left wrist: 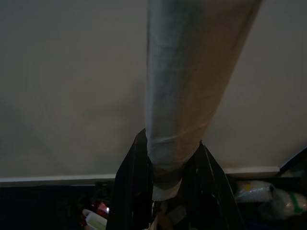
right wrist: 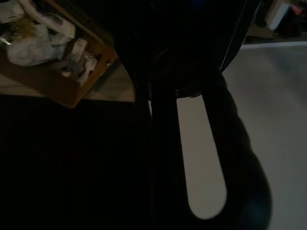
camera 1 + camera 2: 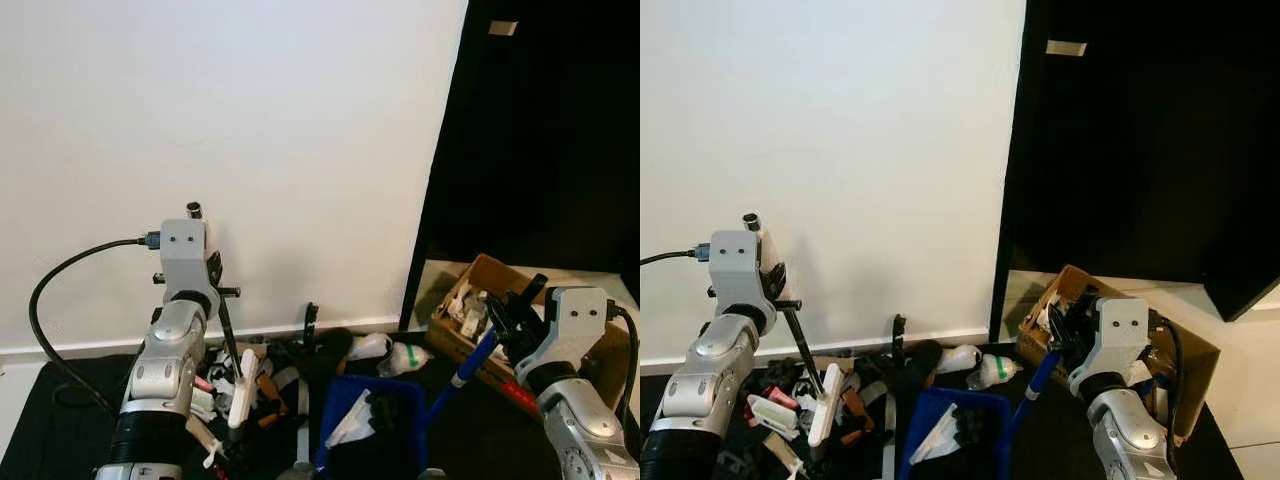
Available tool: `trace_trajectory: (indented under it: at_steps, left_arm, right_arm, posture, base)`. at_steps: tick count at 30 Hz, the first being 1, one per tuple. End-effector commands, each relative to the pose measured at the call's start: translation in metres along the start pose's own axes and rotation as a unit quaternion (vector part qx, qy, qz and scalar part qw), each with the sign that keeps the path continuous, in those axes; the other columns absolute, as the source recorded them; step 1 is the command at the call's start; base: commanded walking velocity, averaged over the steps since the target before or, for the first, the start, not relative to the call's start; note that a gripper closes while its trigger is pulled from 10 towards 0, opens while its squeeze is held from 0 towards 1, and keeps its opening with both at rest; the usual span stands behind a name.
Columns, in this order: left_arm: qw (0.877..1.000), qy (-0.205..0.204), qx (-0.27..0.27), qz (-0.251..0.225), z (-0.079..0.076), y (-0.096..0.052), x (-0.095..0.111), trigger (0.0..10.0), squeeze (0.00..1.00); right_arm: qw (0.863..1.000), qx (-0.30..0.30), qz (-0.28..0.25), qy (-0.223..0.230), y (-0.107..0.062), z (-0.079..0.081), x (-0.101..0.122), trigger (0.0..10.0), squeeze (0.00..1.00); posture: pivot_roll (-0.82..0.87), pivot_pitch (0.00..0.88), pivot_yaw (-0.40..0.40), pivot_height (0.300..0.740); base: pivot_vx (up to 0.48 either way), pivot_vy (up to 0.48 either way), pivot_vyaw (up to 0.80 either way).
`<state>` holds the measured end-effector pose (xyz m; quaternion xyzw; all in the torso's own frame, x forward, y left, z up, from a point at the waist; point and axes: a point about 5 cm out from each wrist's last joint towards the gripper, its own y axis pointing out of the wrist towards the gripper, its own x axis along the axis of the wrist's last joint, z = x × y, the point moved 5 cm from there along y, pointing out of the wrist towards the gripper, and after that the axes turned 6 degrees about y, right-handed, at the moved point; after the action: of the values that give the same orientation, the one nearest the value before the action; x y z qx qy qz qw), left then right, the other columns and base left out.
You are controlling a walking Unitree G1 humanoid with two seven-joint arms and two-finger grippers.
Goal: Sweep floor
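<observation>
The left gripper (image 1: 165,191) clamps the white brush handle (image 3: 240,392), pointing at 6 o'clock; the blue dustpan (image 3: 370,425) lies at 3 o'clock, its handle clasped by the right gripper (image 3: 500,325).

Obstacles and clearance: a litter pile (image 3: 270,375) crowds the dark floor (image 3: 60,420) along the white wall (image 3: 250,150); blue dustpan (image 3: 375,425) and cardboard box (image 3: 480,320) block the right side. Open floor lies at far left.

floor (image 3: 30,420): dark mat | litter heap (image 3: 270,375) | blue dustpan (image 3: 370,420) | cardboard box (image 3: 480,310)
</observation>
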<state>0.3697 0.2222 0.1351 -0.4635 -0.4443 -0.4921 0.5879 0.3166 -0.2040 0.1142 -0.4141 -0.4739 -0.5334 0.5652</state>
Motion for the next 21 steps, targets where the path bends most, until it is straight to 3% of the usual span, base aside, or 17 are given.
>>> trace_trajectory:
  at_steps: [1,7,21]
  left_arm:
    - [1.000,0.021,-0.002,-0.003,0.001,-0.004,-0.002,10.0,0.00]
    - [1.000,0.009,-0.020,-0.009,-0.009,-0.010,-0.004,10.0,0.00]
    - [1.000,0.016,-0.023,-0.006,-0.012,-0.012,-0.007,10.0,0.00]
  right_arm:
    - [0.999,0.006,-0.029,0.025,0.004,0.003,0.007,10.0,0.00]
    - [0.999,0.003,-0.044,0.024,0.009,0.005,0.012,10.0,0.00]
    - [0.998,0.011,-0.049,0.022,0.012,0.008,0.013,10.0,0.00]
  posture:
    - [0.00,0.159,0.103,0.740]
    - [0.00,0.159,0.103,0.740]
    - [0.01,0.156,0.100,0.740]
  base:
    - [0.000,0.000,0.00]
    - [0.000,0.000,0.00]
    - [0.000,0.000,0.00]
